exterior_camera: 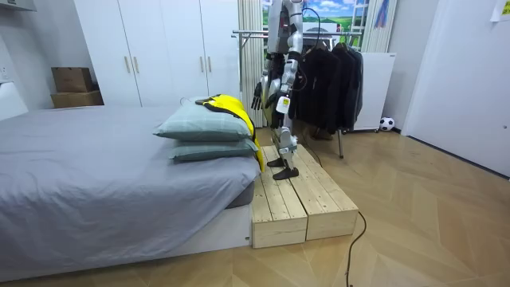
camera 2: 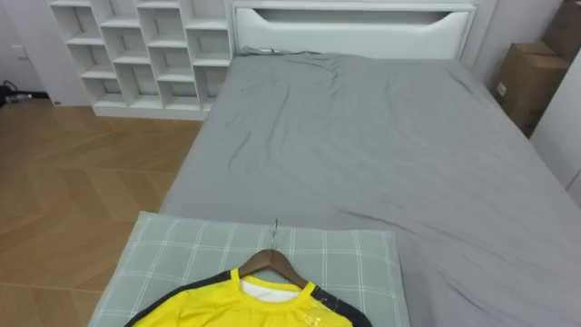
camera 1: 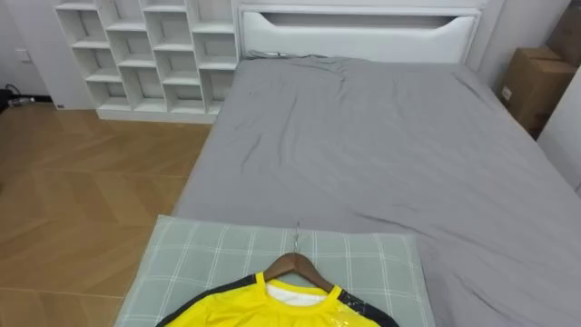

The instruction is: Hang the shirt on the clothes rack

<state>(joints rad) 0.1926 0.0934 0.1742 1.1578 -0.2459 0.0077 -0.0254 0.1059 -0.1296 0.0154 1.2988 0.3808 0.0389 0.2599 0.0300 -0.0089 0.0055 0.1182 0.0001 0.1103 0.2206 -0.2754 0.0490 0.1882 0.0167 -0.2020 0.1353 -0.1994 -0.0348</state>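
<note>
A yellow shirt (camera 1: 272,311) with dark trim lies on a wooden hanger (camera 1: 292,264), whose metal hook points toward the bed's middle. Both rest on a pale green checked pillow (camera 1: 200,259) at the near end of the grey bed (camera 1: 381,145). In the room view the shirt (exterior_camera: 229,108) tops two stacked pillows (exterior_camera: 203,127). I stand upright on a wooden platform (exterior_camera: 299,199) right beside those pillows, facing the bed. My left hand (exterior_camera: 280,112) hangs by my side nearest the camera; my right hand (exterior_camera: 257,94) hangs a little ahead, close to the shirt.
A clothes rack (exterior_camera: 335,60) with several dark garments stands just behind me. White cubby shelves (camera 1: 150,54) line the bed's left, a cardboard box (camera 1: 537,84) sits at its right, and a white headboard (camera 1: 359,32) closes the far end. Wood floor (camera 1: 82,191) lies to the left.
</note>
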